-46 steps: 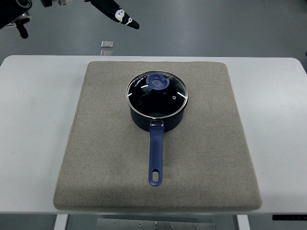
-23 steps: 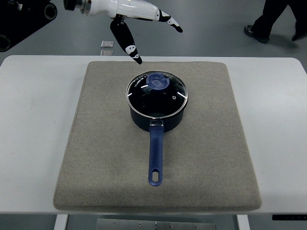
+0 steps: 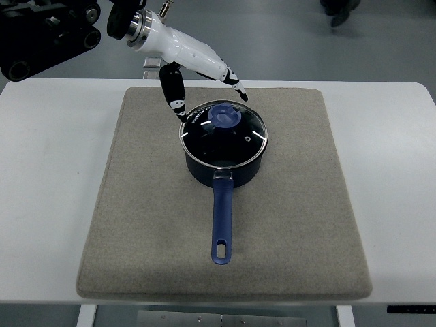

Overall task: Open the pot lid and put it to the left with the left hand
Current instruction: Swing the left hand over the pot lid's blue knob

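One left hand (image 3: 194,71) has swung down from the far edge, fingers (image 3: 176,102) apart beside the lid (image 3: 223,129); knob (image 3: 224,116) ungrasped; the grasp looks next.

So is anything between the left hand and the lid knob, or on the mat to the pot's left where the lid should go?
Nothing visible. The left hand hangs open just behind the glass lid, with clear space down to its blue knob. The grey mat left of the pot is bare.
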{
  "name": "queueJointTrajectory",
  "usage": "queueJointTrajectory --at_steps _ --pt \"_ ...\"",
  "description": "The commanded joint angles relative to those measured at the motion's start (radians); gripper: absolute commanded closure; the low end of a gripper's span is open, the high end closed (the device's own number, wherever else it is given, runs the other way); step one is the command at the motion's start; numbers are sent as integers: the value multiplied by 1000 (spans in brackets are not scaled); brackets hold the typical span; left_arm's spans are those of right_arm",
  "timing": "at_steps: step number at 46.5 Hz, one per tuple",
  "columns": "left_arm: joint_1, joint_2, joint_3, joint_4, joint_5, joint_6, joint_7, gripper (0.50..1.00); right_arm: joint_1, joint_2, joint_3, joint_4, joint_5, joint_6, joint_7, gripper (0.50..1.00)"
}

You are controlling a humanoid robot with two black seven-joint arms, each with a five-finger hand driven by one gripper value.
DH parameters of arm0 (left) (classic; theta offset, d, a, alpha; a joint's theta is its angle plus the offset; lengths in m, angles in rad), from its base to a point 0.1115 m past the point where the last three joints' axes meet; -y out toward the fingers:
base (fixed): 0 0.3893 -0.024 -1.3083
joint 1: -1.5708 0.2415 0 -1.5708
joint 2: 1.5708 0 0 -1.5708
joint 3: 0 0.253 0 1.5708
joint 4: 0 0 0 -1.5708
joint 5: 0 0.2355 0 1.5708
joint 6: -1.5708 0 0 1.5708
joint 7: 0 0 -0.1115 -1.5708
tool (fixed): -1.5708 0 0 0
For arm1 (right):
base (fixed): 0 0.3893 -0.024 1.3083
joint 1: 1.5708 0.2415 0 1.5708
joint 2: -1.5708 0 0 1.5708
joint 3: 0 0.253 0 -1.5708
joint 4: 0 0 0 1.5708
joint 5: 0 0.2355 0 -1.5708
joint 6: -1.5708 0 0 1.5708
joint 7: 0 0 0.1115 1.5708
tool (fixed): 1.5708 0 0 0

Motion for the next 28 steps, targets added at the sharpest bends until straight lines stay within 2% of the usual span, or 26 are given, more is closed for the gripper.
queueJointTrajectory --at_steps 1,18,28 --pt "-6 -23 -3 14 42 5 0 510 0 0 1 0 0 0 0 583" --pt "-29 -106 1 51 77 7 0 510 0 0 1 0 0 0 0 583" --pt "-28 -112 23 40 82 -1 0 510 0 0 -1 0 0 0 0 583"
